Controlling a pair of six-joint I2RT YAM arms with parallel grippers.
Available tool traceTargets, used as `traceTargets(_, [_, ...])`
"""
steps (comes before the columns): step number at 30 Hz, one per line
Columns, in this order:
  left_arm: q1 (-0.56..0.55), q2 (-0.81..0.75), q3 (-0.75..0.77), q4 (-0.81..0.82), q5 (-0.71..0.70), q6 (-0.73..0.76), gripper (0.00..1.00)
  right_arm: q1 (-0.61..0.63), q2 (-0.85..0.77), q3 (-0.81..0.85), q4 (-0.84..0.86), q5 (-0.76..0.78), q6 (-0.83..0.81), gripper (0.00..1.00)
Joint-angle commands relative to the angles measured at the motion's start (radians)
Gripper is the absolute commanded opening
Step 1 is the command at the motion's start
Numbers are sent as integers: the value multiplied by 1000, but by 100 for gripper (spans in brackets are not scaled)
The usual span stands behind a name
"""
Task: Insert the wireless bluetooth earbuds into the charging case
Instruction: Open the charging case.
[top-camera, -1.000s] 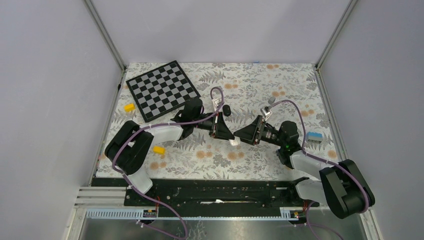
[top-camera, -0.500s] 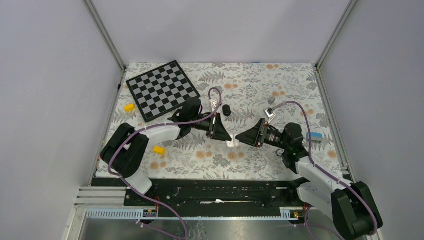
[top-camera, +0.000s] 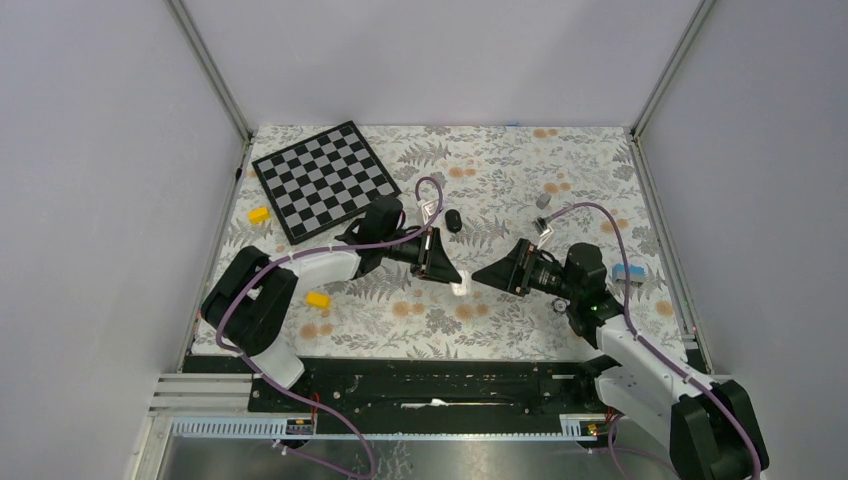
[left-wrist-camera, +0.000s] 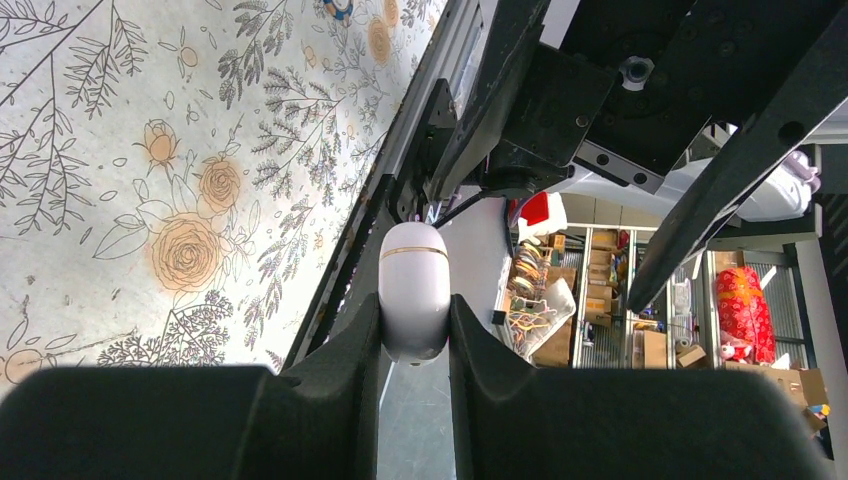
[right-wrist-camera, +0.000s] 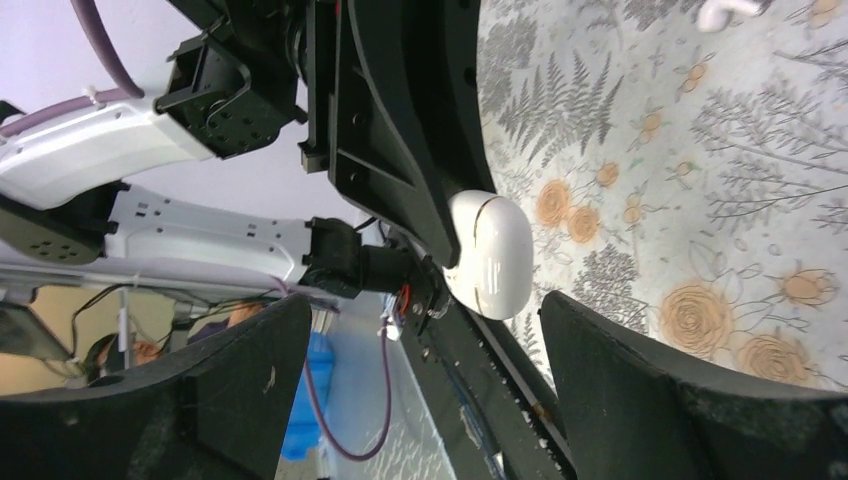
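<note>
The charging case (left-wrist-camera: 413, 285) is white and pebble-shaped, and its lid is shut. My left gripper (left-wrist-camera: 414, 318) is shut on its sides and holds it above the table, near the middle in the top view (top-camera: 461, 288). My right gripper (top-camera: 481, 272) is wide open and empty, just right of the case and facing it. In the right wrist view the case (right-wrist-camera: 491, 254) shows ahead between the spread fingers (right-wrist-camera: 240, 390), not touching them. I see a white earbud on the table at the top right edge of the right wrist view.
A black oval pebble (top-camera: 454, 221) lies behind the left gripper. A small silver piece (top-camera: 543, 200) is at the back right, and a blue block (top-camera: 628, 272) at the right. A chessboard (top-camera: 325, 180) is at the back left, with yellow blocks (top-camera: 259, 214) (top-camera: 318, 299) on the left.
My right gripper has drawn back a little to the right, away from the case, and its arm has swung outward. The left gripper has kept hold of the case, shifting slightly.
</note>
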Motion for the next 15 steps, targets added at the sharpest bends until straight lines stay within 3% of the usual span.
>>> traceTargets(1, [6,-10,32,69,9,-19,0,4,-76,57,-159,117,-130,91])
traceTargets(8, [6,2,51,-13,-38,-100,0,4,-125,127,-413,241,-322,91])
traceTargets(15, [5,-45,-37,-125,-277,-435,0,5,-188,155,-605,409,-534,91])
